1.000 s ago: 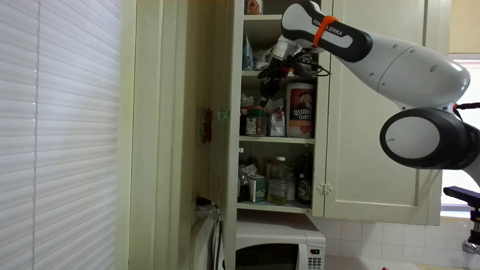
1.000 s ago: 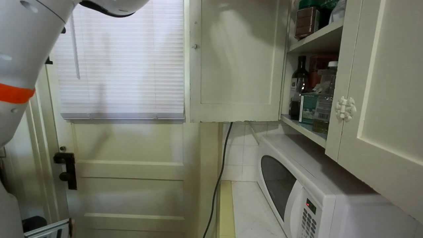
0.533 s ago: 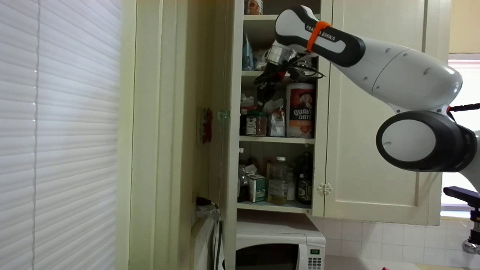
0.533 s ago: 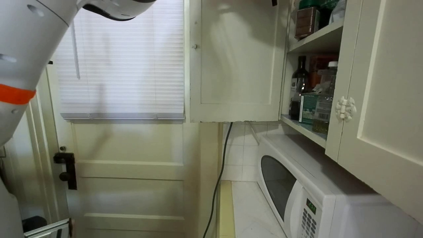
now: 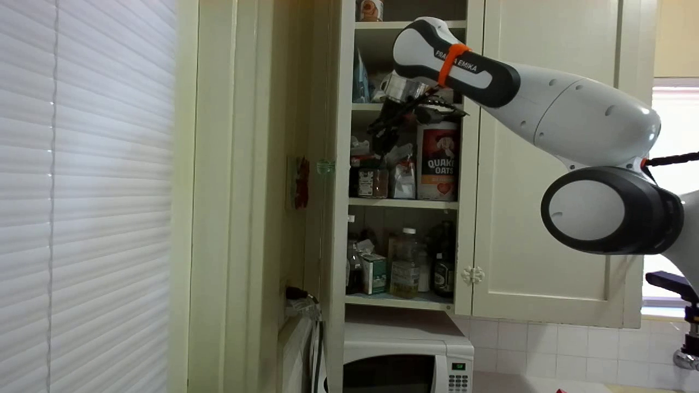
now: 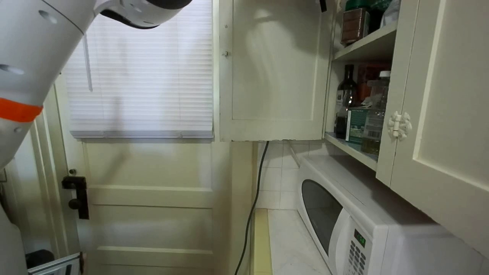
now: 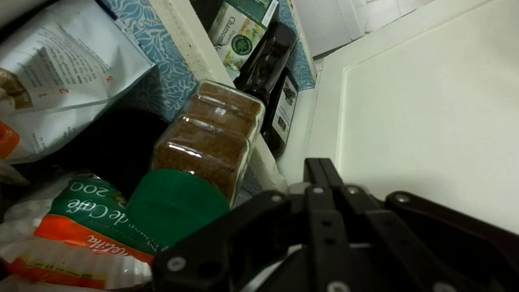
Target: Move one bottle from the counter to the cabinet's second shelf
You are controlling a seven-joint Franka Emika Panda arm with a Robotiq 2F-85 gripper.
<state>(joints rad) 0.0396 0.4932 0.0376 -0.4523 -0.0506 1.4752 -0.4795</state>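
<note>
The black, linked-finger gripper (image 7: 322, 172) is clenched, empty, near the square-sided, clear, green-lidded jar (image 7: 202, 150). The jar, presumed bottle, is likely rigid and slick; grip opposite flat sides.

Closed gripper (image 7: 322, 172), green-lidded jar (image 7: 206, 138), cabinet shelf (image 7: 192, 42)

The pale counter (image 6: 294, 244) shows at the bottom of an exterior view, right of centre, a yellow strip (image 6: 262, 242) along its left edge; a white microwave (image 6: 372, 215) stands on it, lower right; in an exterior view a red object (image 5: 561, 391) shows at bottom right, its support out of frame.
</note>
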